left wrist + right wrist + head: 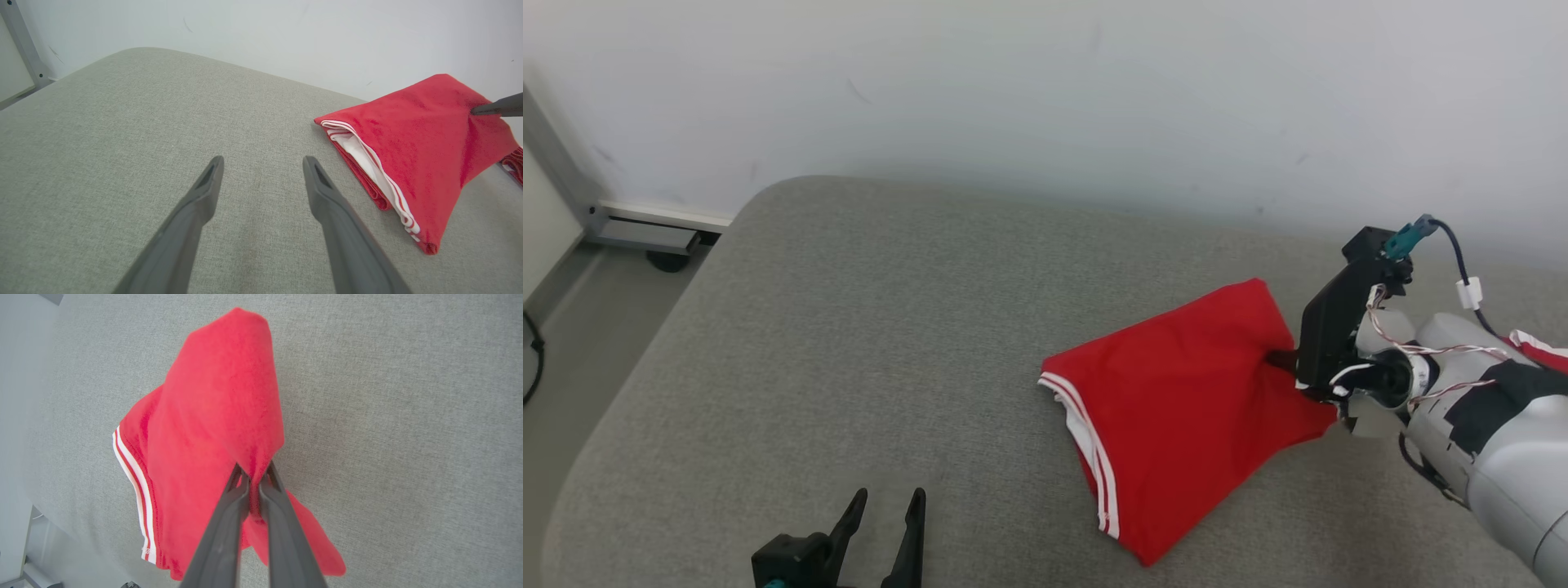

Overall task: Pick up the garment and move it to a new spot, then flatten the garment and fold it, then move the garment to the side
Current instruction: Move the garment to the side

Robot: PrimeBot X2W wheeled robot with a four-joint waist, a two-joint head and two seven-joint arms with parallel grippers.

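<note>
The garment [1176,400] is red with white stripes along one hem, folded, lying on the right part of the grey padded surface [849,343]. My right gripper [1278,359] is shut on the garment's right edge, the cloth bunched and pulled up between its fingers [229,514] in the right wrist view, where the garment [212,416] hangs from the pinch. My left gripper [888,500] stands open at the lower left, well apart from the garment [412,147], its fingers [196,212] spread over bare fabric.
A white wall [1045,98] rises just behind the padded surface. At the far left the surface's rounded edge drops to the floor, where a metal frame base [645,233] stands. A strip of red and white cloth [1539,347] shows behind my right forearm.
</note>
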